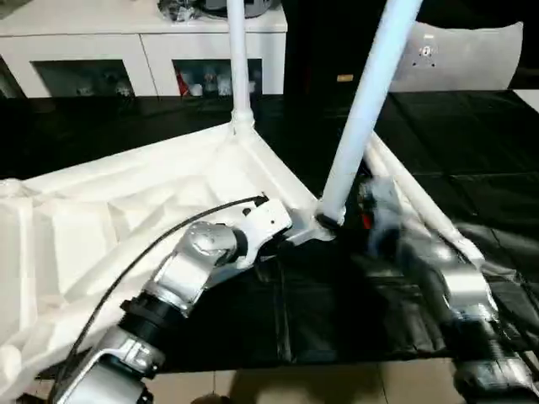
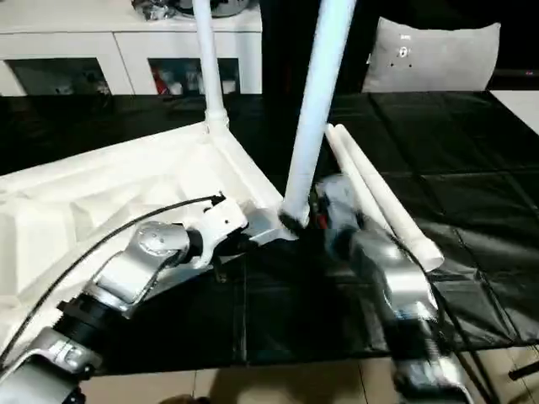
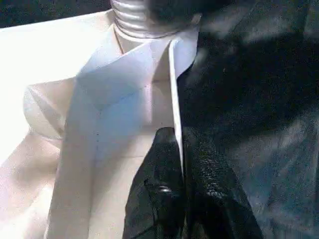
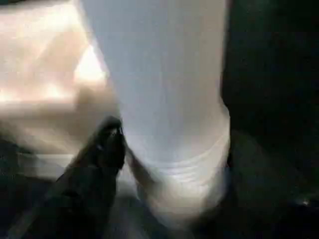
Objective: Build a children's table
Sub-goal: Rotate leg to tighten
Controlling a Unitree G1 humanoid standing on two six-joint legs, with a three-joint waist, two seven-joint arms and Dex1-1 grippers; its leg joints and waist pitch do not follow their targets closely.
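- Left gripper (image 3: 180, 164): its 2 black fingers (image 3: 157, 189) are pressed together on the thin side wall of the tabletop (image 1: 109, 227), 1 finger on each face of the wall, close to the near corner socket (image 1: 313, 229).
- Left arm (image 1: 181, 278): the silver forearm reaches in from the lower left, with a black cable (image 1: 143, 257) arching over it.
- Right gripper (image 4: 164, 164): its fingers are spread about the base of the near leg (image 1: 366, 105); 1 dark finger (image 4: 102, 149) lies just beside the leg's ribbed lower end, and contact cannot be told.
- Right arm (image 2: 392, 278): it comes in from the lower right and appears blurred.
- Children's table: the white top lies upside down on a black mat (image 2: 472, 194), ribbed underside upward, tilted with the gripped edge raised.
- Near leg: stands in the near corner socket, leaning slightly.
- Far leg (image 1: 237, 59): stands upright in the far corner socket.
- 2 loose legs (image 2: 379, 194): lie side by side on the mat, just beyond the right arm.
- Background: a white cabinet (image 1: 143, 42) and a grey cushion (image 2: 438, 55).
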